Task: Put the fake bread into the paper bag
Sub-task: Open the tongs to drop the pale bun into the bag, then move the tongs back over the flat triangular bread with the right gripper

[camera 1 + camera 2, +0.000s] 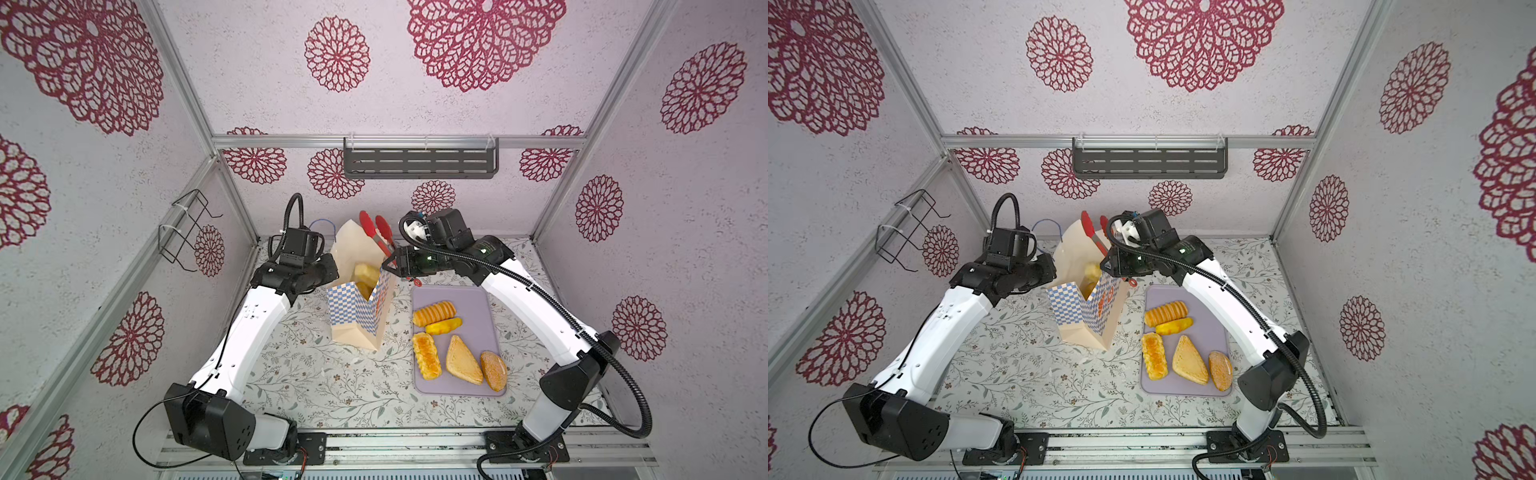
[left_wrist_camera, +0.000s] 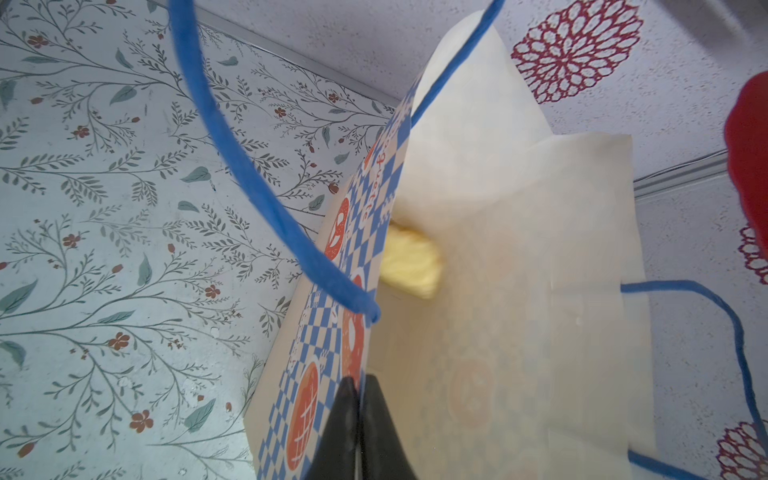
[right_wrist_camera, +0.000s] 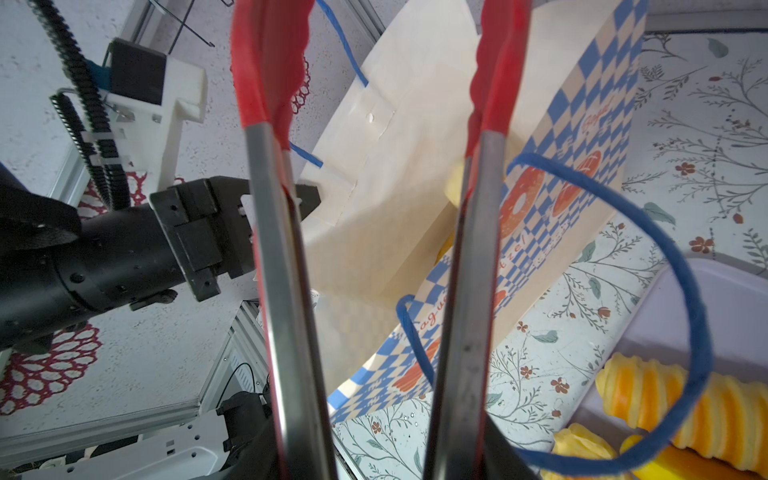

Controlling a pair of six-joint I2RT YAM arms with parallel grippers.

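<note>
Bag (image 1: 357,316) stands on the table (image 1: 316,374), mouth open, just left of the tray (image 1: 478,299). Left gripper (image 2: 358,399) is pinched tight on the bag's left wall at the rim, with one finger outside and one inside. Right gripper (image 1: 392,264) clasps the tongs (image 3: 286,249) by the handle end. The tong arms are spread and the red tips apart, up by the bag's far rim. Two pieces of bread (image 2: 409,266), both yellow, sit inside the bag — five more pieces (image 1: 461,361) lie on the tray.
</note>
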